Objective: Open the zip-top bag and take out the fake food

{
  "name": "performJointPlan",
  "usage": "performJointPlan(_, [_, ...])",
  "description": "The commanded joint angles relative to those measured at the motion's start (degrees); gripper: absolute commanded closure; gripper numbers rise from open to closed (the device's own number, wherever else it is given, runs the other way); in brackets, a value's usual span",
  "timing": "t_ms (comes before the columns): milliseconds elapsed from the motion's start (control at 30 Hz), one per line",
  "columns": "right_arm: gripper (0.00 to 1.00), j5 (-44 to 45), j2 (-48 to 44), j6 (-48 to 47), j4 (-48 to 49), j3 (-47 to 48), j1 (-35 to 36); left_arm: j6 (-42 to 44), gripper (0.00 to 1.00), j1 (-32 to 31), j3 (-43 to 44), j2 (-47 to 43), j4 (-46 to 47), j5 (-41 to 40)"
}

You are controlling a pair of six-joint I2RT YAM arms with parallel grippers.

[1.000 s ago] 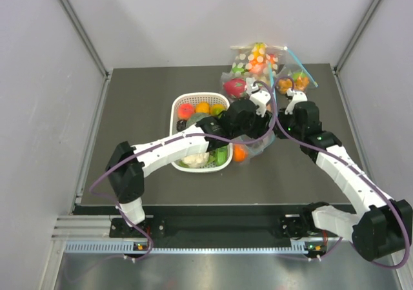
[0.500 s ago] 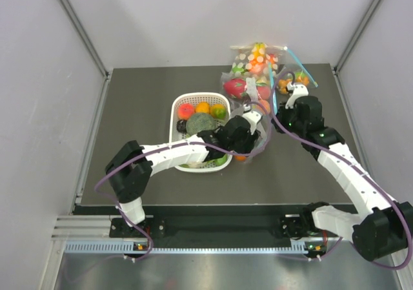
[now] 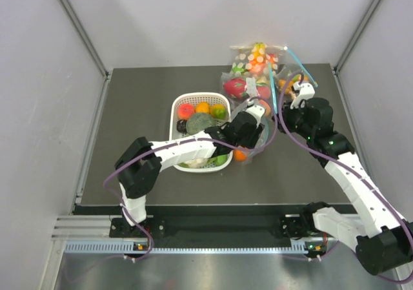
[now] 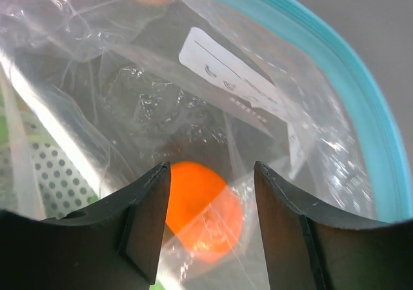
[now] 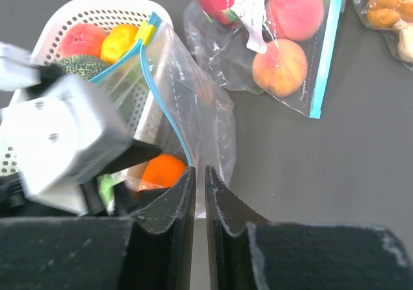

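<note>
Your left gripper (image 4: 211, 168) is released: jaws well apart, neither finger on anything solid. It is nosed into the open mouth of the zip-top bag (image 4: 129, 77), with the light-blue zip strip (image 4: 361, 99) curving past its right side and a white label (image 4: 219, 64) on the film ahead. The orange fruit (image 4: 203, 212) lies at the bottom of the bag, framed between the two fingers but below them and behind a wrinkled fold of plastic, so there is no contact. Your right gripper (image 5: 195, 172) is clenched to a thin slit. The bag's film and the end of the strip lie beyond the closed fingertips, so it is not holding the bag. From above, the bag stands on the dark table (image 3: 129, 109), just beside the right wall of the white basket (image 3: 201, 95), with the orange at its near end. A green piece shows just left of the orange in the right wrist view, and you can't tell whether it is in the bag or in the basket. A white lumpy piece (image 3: 193, 163) sits at the basket's near end, partly under your left arm. The peach bag (image 5: 284, 51) lies flat farther back, apart from the open bag.
</note>
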Motion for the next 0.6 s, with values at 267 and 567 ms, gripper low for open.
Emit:
performJointPlan(267, [0.72, -3.4, -0.2, 0.7, 2.7, -2.6, 0.1, -0.7, 0.4, 0.3, 4.8, 2.9, -1.6, -4.9])
performJointPlan(567, [0.69, -8.6, -0.4, 2.4, 5.1, -7.1, 0.1, -0.9, 0.39, 0.4, 3.8, 1.9, -1.9, -5.7])
